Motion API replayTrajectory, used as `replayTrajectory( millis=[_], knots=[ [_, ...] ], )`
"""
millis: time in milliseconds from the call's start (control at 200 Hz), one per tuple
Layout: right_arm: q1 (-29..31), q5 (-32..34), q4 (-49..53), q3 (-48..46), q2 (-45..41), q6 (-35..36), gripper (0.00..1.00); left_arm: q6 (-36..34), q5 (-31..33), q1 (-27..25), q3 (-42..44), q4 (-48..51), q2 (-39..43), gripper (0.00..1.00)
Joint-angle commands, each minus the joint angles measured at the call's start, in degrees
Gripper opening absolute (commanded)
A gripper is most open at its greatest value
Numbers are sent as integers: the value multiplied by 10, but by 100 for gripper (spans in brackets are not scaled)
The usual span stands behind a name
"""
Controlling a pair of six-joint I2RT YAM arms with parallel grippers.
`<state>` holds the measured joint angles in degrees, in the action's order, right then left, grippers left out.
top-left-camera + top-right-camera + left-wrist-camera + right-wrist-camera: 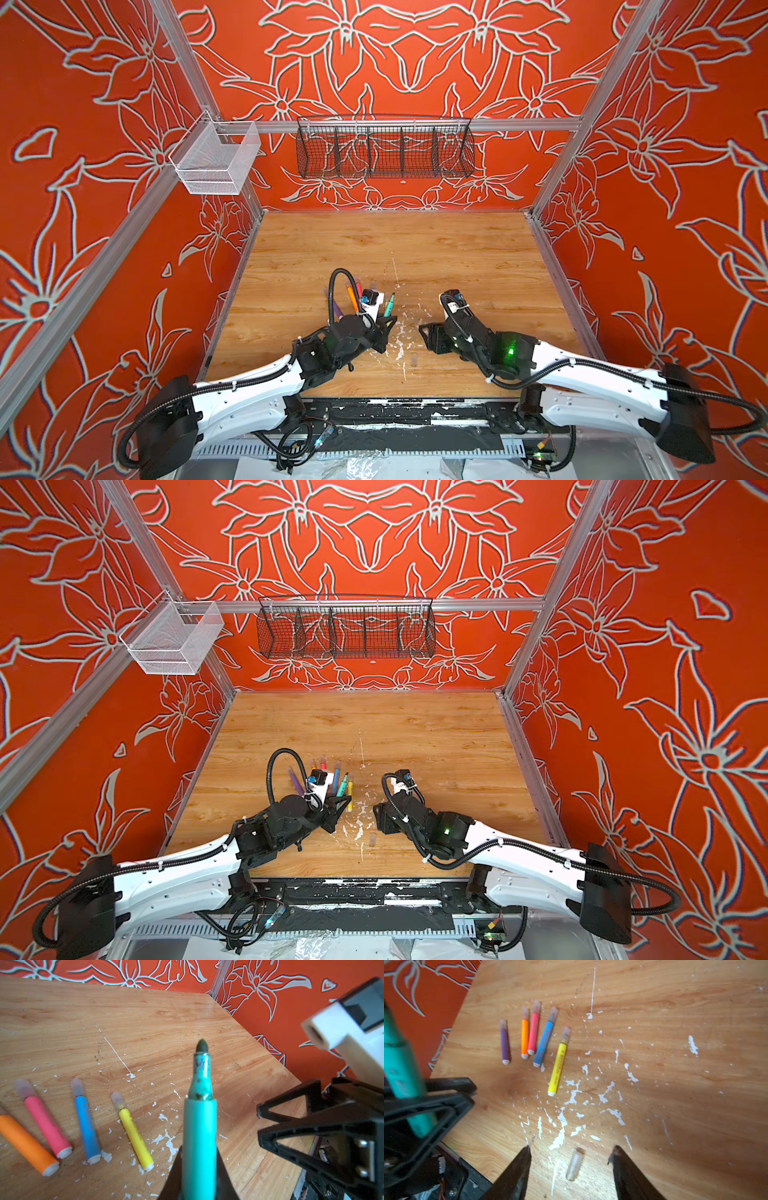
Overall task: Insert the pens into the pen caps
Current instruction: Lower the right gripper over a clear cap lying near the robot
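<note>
Wood table top (675, 1012), white flecks (560, 1138). Left pincer (384, 327) clamped on slim green marker pen (199, 1126), tip bare. Right pincer (572, 1149) apart, either side of small see-through plastic cap (574, 1165) lying flat. Cap light, smooth, may roll: pinch round middle, gently.

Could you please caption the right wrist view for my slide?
Open right gripper straddles a translucent plastic pen cap lying on the flecked wooden table.

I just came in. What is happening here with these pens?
The left gripper holds the green pen, its tip bare. The right gripper is open near the one loose cap, which lies on the table. The purple pen, orange pen, pink pen, blue pen and yellow pen lie there already capped.
</note>
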<state>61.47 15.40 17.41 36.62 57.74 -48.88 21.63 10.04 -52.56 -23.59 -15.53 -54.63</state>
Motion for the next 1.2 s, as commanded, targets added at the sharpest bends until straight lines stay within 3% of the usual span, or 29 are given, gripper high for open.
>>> replayTrajectory(
  millis=[0,475,976,1191],
  knots=[
    [4,11,89,-1,7,-6,63,-11,6,-1,-17,-4,-7,0],
    [15,-83,66,9,124,25,59,10,52,6,-49,19,-60,0],
    [45,-83,52,65,231,26,53,29,49,34,-44,30,-62,0],
    [55,-75,53,86,275,20,52,41,15,61,-29,30,-45,0]
  ],
)
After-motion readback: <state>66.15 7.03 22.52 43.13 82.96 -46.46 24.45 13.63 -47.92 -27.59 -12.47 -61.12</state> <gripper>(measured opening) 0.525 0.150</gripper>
